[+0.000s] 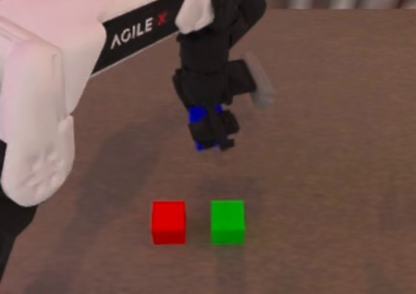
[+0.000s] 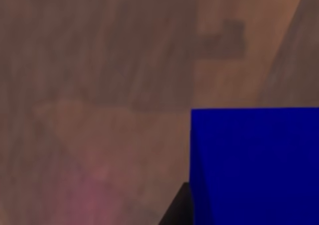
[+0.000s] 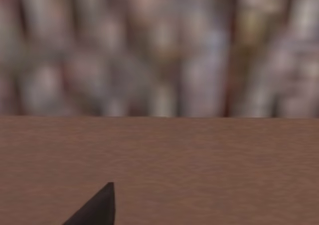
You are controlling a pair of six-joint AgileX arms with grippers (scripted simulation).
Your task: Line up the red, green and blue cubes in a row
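From above, we see a brown tabletop (image 1: 338, 112) with our left arm reaching in from the top view's left edge, its white casing marked AGILE X. Our left pincer (image 1: 209, 126) points down over the middle of the tabletop and is clamped on the blue cube (image 1: 196, 114), of which only slivers of blue show between the dark fingers. In the left wrist view the blue cube (image 2: 254, 165) fills one corner, with bare tabletop beyond it and a faint shadow further off, so we judge the cube is held in the air, not resting on the surface. Nearer the front edge sit the red cube (image 1: 168, 222) and the green cube (image 1: 227, 221), side by side with a narrow gap between them, red toward the top view's left and green toward its right, their faces square to each other. The blue cube is well apart from them, farther back. Our right arm does not appear in the top view; its wrist view shows only tabletop, a blurred backdrop and one dark fingertip, so we cannot tell how that pincer stands. The step in hand looks like carrying the blue cube to the row. To do it well, we would bring it to the free spot just beside the green cube on the right, matching the existing gap, keep its faces square with the others, lower it straight down until it rests flat, and only then release, steering clear of the green cube.
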